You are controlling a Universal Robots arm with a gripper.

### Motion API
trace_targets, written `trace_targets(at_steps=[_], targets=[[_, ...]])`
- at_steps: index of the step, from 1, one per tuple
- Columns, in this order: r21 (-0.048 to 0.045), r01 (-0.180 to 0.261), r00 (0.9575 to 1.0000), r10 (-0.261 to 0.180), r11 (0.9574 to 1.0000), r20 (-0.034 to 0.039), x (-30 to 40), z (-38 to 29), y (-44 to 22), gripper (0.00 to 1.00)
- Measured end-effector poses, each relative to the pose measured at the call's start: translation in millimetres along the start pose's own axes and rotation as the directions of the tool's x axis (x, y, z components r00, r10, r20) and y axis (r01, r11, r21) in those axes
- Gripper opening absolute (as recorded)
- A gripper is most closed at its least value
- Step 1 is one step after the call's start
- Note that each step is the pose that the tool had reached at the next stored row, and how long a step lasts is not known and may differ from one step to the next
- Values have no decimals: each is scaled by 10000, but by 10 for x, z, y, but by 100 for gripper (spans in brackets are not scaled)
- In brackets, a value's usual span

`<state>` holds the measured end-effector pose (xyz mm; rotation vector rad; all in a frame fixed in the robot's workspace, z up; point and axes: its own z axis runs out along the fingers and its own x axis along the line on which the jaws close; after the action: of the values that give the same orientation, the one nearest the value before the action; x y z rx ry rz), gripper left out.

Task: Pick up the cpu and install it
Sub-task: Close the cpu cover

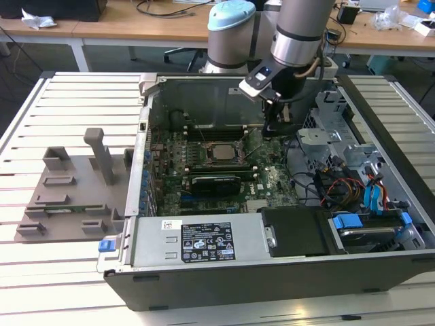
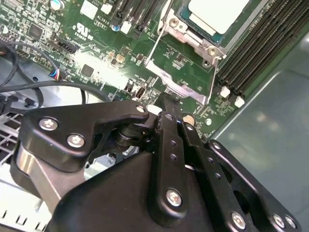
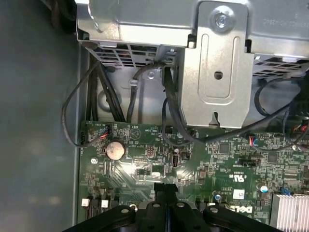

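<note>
The cpu [image 2: 219, 14] is a small flat square with a pale metal top. It lies inside the socket frame [image 2: 186, 36] on the green motherboard [image 2: 96, 63], between the rows of black memory slots [image 2: 260, 53]. In the exterior view it shows as a silvery square [image 1: 221, 151] near the middle of the board, so it seems to be seated in its place. I cannot tell whether the metal bracket around it is latched.

I judge such a chip to be light and stiff, and it does not bend. Its smooth top plate is slippery, and the contact side below, like the socket under it, is fragile. The right hold is on two opposite edges of the thin rim, keeping it level, with little force and no sliding or pressing on the top.

The gripper [image 2: 165, 99] hangs low over the board, beside the socket and apart from the cpu, near the round coin battery [image 3: 115, 150]. Its jaws appear closed together, and as far as I can see they hold nothing.

Further out are the metal drive cage [image 3: 217, 63] and black cables [image 3: 96, 96], all inside the open computer case [image 1: 380, 170]. A grey fixture plate [image 1: 68, 197] lies on the table on the exterior view's left.
</note>
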<state>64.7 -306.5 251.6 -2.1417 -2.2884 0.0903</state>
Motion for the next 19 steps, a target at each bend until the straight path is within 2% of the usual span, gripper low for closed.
trace_targets(at_steps=[2,4,9,12,19], targets=[[0,2,10000,-2,10000,-19,1,36,-2,11],[-3,3,10000,-3,10000,-69,4,40,-48,11],[-4,1,10000,-1,10000,-72,10,44,-139,11],[-4,3,10000,-3,10000,-73,12,45,-150,11],[-4,2,10000,-2,10000,-73,23,59,-311,11]])
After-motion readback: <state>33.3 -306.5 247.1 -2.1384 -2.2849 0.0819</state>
